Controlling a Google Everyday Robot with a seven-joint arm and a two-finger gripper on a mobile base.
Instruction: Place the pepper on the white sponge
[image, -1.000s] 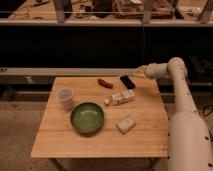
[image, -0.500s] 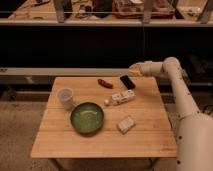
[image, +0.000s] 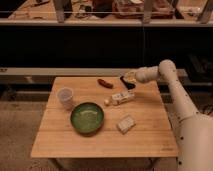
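The pepper (image: 104, 83), a small dark red chili shape, lies on the far middle of the wooden table (image: 150, 135). The white sponge (image: 125, 124), a beige block, lies near the front, right of the green bowl (image: 87, 117). My gripper (image: 127, 79) hangs over the far right part of the table, just right of the pepper and above the black slab (image: 124, 83). It holds nothing that I can see.
A long white boxy item with a round tip (image: 120, 98) lies mid-table. A white cup (image: 65, 97) stands at the left. A dark shelf and counter run behind the table's far edge.
My gripper has moved left along the far edge of the table, closer to the pepper. The objects have not moved.
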